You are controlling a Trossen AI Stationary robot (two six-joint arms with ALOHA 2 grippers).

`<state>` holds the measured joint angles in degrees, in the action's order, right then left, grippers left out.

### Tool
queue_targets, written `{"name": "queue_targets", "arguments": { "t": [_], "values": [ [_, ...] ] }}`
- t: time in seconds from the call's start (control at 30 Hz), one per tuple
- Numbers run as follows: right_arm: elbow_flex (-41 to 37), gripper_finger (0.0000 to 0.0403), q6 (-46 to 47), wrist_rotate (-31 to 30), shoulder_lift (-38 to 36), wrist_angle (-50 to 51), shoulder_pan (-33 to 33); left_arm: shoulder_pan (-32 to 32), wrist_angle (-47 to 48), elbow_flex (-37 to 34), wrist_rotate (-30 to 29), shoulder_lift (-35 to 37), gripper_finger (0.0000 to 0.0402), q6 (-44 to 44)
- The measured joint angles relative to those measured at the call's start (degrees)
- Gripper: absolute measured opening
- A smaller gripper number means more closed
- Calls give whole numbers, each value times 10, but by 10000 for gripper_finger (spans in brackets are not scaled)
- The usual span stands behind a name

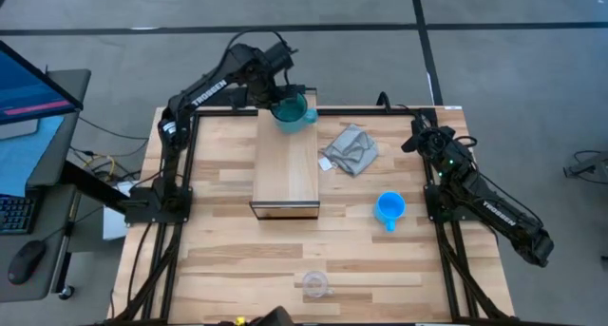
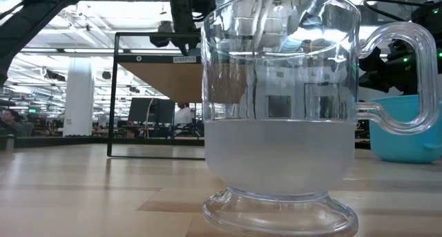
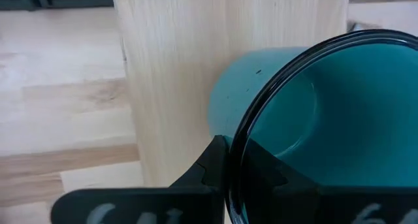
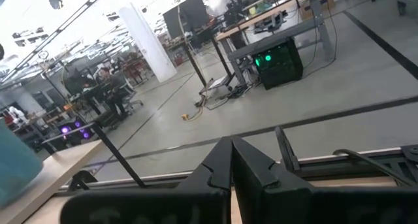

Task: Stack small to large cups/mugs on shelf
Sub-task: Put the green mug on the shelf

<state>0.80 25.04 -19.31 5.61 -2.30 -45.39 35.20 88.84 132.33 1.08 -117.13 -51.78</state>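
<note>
The teal mug (image 1: pixel 291 111) is over the far end of the light wood shelf (image 1: pixel 285 169), and my left gripper (image 1: pixel 283 100) is shut on it. The left wrist view shows the mug's teal inside (image 3: pixel 339 113) and the shelf's top (image 3: pixel 176 74) below it. The bright blue mug (image 1: pixel 389 209) stands on the table to the right of the shelf. The clear glass cup (image 1: pixel 315 285) stands near the table's front edge and fills the low view (image 2: pixel 280 126). My right gripper (image 1: pixel 416 136) waits shut at the table's far right, touching nothing. My left gripper pinches the teal mug's rim (image 3: pixel 243 142), one finger (image 3: pixel 210 164) outside the wall and the other (image 3: pixel 264 175) inside. The fingers come from above, pointing steeply down. The mug is upright, mouth up; whether its base rests on the shelf I cannot tell.
A crumpled grey cloth (image 1: pixel 350 150) lies on the table between the shelf and my right arm. A black frame (image 1: pixel 380 110) runs along the table's far edge. Bare slatted table (image 1: pixel 218 250) lies left of and in front of the shelf.
</note>
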Motion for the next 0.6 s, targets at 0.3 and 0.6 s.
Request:
{"name": "queue_targets", "arguments": {
  "t": [0.3,0.6],
  "values": [
    [0,33,0,0,0,0,0,14,1,0,-3,-4,9,-26],
    [0,33,0,0,0,0,0,12,4,0,4,-4,9,-64]
  ]
}}
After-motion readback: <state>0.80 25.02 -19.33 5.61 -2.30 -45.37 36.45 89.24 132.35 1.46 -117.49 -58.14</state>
